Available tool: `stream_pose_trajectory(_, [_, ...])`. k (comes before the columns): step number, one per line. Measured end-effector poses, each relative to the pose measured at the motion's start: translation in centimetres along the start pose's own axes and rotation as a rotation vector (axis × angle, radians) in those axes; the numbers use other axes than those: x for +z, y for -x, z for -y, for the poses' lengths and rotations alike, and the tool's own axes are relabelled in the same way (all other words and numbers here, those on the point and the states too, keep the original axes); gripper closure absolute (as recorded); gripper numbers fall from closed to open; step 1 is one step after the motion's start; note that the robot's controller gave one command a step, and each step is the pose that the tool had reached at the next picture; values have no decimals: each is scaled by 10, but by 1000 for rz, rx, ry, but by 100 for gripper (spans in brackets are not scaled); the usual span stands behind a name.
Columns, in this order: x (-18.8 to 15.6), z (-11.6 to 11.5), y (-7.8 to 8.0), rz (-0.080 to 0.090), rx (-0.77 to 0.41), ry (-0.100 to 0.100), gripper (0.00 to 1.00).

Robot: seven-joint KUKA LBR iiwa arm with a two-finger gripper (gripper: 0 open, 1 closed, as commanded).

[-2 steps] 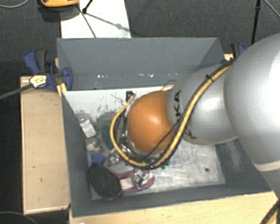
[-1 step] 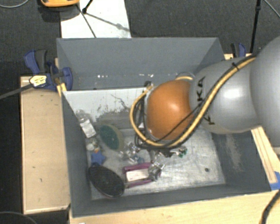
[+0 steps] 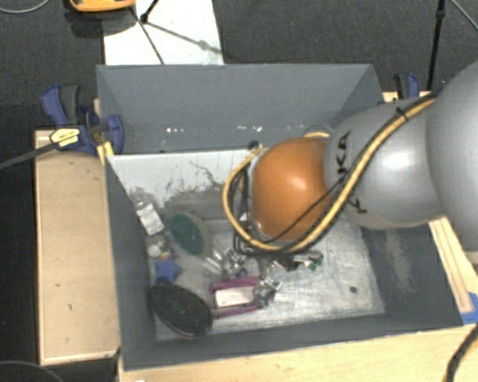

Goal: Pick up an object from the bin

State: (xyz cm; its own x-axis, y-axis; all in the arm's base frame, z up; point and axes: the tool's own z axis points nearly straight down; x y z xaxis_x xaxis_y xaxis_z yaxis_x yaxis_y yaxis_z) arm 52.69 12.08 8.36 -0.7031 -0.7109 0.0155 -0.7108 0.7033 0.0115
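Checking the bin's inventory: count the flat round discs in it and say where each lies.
2. A teal disc sits near the left wall, toward the back; a black disc lies in the front-left corner. More may be hidden under the arm.

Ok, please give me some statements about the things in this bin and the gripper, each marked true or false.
1. The black oval disc lies in the lower left corner of the bin. True.
2. The teal oval thing lies right of the gripper. False: it lies to its left.
3. The purple flat thing lies close by the gripper, right of the black oval disc. True.
4. The arm enters from the view's left. False: it enters from the right.
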Motion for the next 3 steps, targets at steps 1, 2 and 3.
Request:
stream_pose_trajectory(1, [-28, -50, 6, 19, -358, -14, 100])
stream_pose_trajectory(2, [-27, -48, 5, 17, -351, -14, 0])
stream_pose_trajectory(3, [11, -8, -15, 12, -303, -9, 0])
